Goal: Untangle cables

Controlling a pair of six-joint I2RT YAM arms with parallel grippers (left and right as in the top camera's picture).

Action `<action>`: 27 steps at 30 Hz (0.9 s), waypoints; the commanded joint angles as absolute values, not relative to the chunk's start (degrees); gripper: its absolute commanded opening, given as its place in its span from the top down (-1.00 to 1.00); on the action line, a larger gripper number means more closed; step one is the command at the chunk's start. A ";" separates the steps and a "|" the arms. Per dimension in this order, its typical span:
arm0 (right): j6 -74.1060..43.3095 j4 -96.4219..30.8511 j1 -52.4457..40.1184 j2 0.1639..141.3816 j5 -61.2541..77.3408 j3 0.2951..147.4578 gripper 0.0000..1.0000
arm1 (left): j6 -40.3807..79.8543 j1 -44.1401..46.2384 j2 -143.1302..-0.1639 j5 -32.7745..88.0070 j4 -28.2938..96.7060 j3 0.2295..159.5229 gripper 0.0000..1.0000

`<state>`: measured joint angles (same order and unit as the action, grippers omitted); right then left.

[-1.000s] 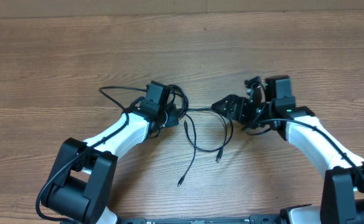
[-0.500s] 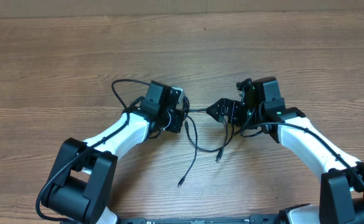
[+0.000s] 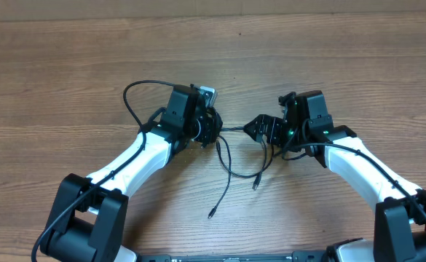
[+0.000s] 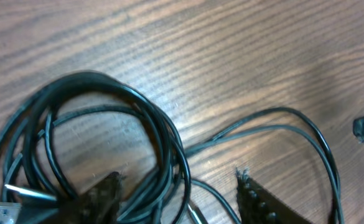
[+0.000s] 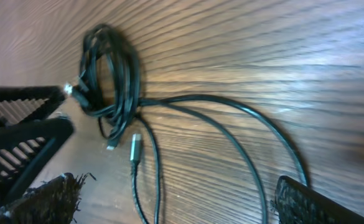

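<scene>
Jaws on the left gripper [image 4: 178, 186] are opening up now, above the coiled cables [image 4: 168, 138] on the surface [image 3: 344, 58]; the right gripper [image 5: 182, 199] is staying wide open.

overhead view: fixed above, looking straight down on the wooden table [image 3: 344, 58], far enough to take in both arms, which enter from the lower edge. left wrist view: close to the tabletop, angled down past the left gripper [image 4: 182, 199], whose fingertips line the bottom of frame. right wrist view: equally close, low and slanted, looking past the right gripper [image 5: 175, 205] toward the other arm. all three views share the coiled cables [image 4: 163, 130] at mid-table.
</scene>
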<state>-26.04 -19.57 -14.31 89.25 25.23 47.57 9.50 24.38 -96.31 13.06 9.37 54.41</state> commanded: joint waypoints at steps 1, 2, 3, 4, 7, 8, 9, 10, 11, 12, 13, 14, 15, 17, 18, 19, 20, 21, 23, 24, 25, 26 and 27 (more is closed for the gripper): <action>-32.69 -20.23 -14.57 89.06 19.27 47.51 -0.96 | 9.10 25.12 -96.14 11.05 8.29 55.48 -0.02; -33.98 -20.45 -14.57 89.06 18.87 47.27 -0.96 | 9.21 25.21 -96.92 9.74 7.79 55.48 -0.01; -34.52 -20.53 -14.57 89.06 18.87 47.20 -0.96 | 9.21 25.21 -97.30 9.32 7.57 55.48 -0.01; -34.74 -20.95 -14.57 89.06 18.90 47.20 -0.96 | 9.28 25.21 -98.21 8.75 7.05 55.48 -0.01; -34.72 -21.80 -14.57 89.06 18.87 47.20 -0.97 | 9.69 25.21 -100.71 8.91 4.91 55.48 0.00; -34.72 -21.93 -14.57 89.06 18.87 47.20 -0.98 | 10.07 25.21 -101.41 8.93 4.05 55.48 0.00; -34.72 -22.00 -14.57 89.06 18.87 47.20 -1.00 | 10.50 25.21 -102.10 8.99 3.05 55.48 -0.01; -34.72 -22.00 -14.57 89.06 18.90 47.20 -0.99 | 10.87 25.28 -102.76 9.02 2.17 55.48 0.00; -34.72 -22.02 -14.57 89.06 18.90 47.20 -1.00 | 11.40 25.28 -103.31 9.02 1.37 55.48 0.00; -34.72 -22.04 -14.57 89.06 18.90 47.20 -1.00 | 12.08 25.34 -103.94 9.02 0.62 55.48 0.00; -34.72 -22.04 -14.57 89.06 18.90 47.20 -1.00 | 12.64 25.45 -104.53 8.97 0.12 55.48 0.00; -34.72 -22.11 -14.57 89.06 18.90 47.20 -1.00 | 13.43 25.67 -105.10 8.97 -0.30 55.48 0.00; -34.74 -22.22 -14.57 89.06 18.90 47.20 -1.00 | 14.22 25.82 -105.69 8.97 -0.60 55.48 -0.01; -34.74 -22.48 -14.57 89.06 18.90 47.20 -1.00 | 15.70 26.13 -106.72 8.95 -0.84 55.48 -0.01; -34.74 -22.63 -14.57 89.06 18.90 47.20 -1.00 | 16.38 26.35 -107.37 8.78 -0.97 55.48 -0.01; -34.74 -22.70 -14.57 89.06 18.90 47.20 -1.00 | 16.88 26.63 -107.77 8.75 -1.10 55.48 -0.01; -34.74 -22.76 -14.57 89.06 18.90 47.20 -1.00 | 16.97 26.79 -108.44 8.75 -1.39 55.48 -0.01; -34.74 -22.83 -14.57 89.06 18.90 47.20 -0.99 | 16.97 27.11 -109.01 8.75 -1.72 55.48 -0.02; -34.74 -22.90 -14.57 89.06 18.90 47.20 -1.00 | 16.95 27.86 -110.37 8.73 -3.09 55.48 -0.03; -34.74 -22.92 -14.57 89.06 18.92 47.20 -0.99 | 16.95 28.12 -110.91 8.78 -3.84 55.51 -0.02; -34.74 -22.98 -14.57 89.06 18.94 47.20 -1.00 | 16.91 28.34 -111.48 8.62 -4.78 55.48 0.12; -34.74 -23.18 -14.57 89.06 18.98 47.20 -1.00 | 16.91 28.56 -111.94 8.45 -5.63 55.51 0.33; -34.74 -23.66 -14.57 89.06 19.14 47.20 -0.99 | 16.93 28.53 -112.01 8.43 -6.35 55.51 0.74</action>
<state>-34.52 -23.29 -14.35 89.25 19.46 47.51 16.40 27.86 -110.02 8.99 -5.48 54.83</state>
